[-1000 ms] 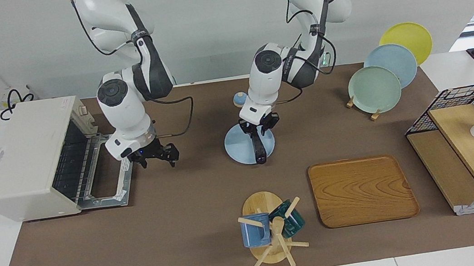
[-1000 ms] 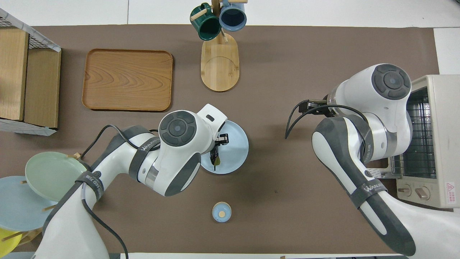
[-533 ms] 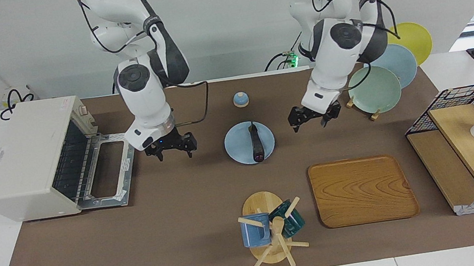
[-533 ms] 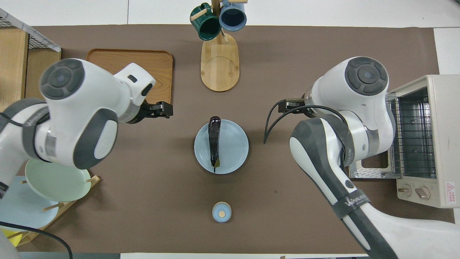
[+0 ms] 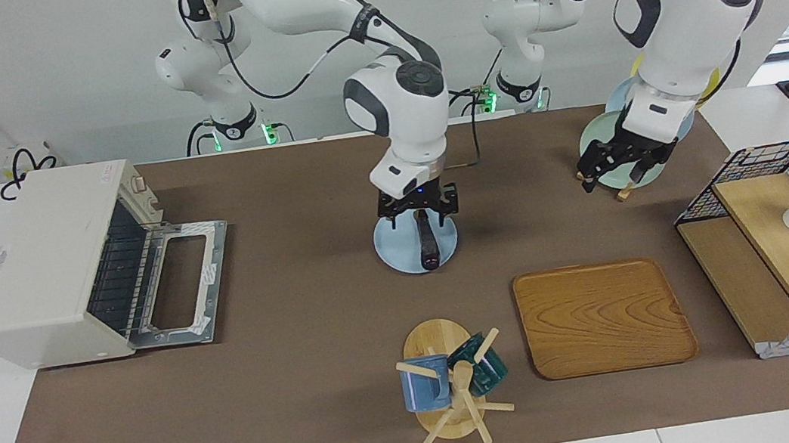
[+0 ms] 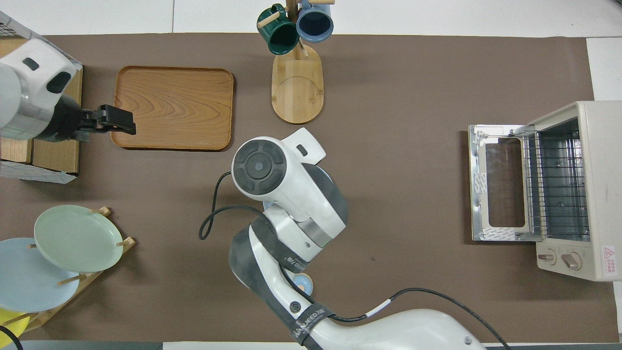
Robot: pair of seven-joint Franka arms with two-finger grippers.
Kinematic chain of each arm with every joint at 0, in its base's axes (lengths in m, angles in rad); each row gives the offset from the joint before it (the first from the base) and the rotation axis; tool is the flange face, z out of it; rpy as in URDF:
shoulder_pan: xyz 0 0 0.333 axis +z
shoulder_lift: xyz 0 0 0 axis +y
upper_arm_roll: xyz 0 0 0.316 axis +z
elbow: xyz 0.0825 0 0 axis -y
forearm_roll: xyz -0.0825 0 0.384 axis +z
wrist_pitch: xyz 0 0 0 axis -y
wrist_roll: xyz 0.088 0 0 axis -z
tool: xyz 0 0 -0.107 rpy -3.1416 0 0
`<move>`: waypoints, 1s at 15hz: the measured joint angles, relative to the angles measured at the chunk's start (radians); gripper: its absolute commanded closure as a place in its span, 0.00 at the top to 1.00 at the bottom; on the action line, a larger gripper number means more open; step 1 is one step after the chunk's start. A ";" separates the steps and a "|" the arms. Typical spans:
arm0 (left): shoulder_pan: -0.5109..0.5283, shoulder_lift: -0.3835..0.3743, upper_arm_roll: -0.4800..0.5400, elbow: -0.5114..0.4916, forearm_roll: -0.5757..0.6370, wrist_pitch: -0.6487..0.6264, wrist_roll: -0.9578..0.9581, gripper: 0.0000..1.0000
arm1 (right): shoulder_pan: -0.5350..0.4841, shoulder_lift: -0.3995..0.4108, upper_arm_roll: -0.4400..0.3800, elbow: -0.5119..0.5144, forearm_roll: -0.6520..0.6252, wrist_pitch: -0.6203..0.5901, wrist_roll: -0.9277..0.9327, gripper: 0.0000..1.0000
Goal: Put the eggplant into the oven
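The right claw [image 5: 417, 211] is hanging over the eggplant [image 5: 428, 244], fingers apart, gripping nothing; the left claw [image 5: 623, 165], also apart, is waiting near the wooden tray. One eggplant is lying on one blue plate [image 5: 398, 251], mid-worktop; one oven [image 5: 42, 268] is standing open. It looks light, firm, glossy, likely slippery: grip mid-body.

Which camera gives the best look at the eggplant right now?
The facing view: the eggplant shows lying on the light blue plate, one end poking out below the right gripper. In the overhead view the right arm hides it completely.
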 measured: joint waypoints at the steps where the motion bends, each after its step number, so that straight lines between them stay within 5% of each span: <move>1: 0.025 -0.001 0.000 0.029 0.003 -0.040 0.032 1.00 | 0.018 0.021 0.000 0.000 -0.001 0.031 0.021 1.00; 9: 0.086 -0.081 -0.006 0.069 0.073 -0.268 0.107 1.00 | 0.108 0.061 0.002 -0.051 -0.013 0.134 0.067 1.00; 13: 0.087 -0.138 -0.006 -0.016 0.075 -0.275 0.107 1.00 | 0.123 0.103 -0.001 -0.053 -0.060 0.157 0.080 0.52; 15: 0.087 -0.144 -0.006 -0.020 0.075 -0.251 0.107 1.00 | 0.120 0.105 -0.006 -0.056 -0.064 0.157 0.080 0.11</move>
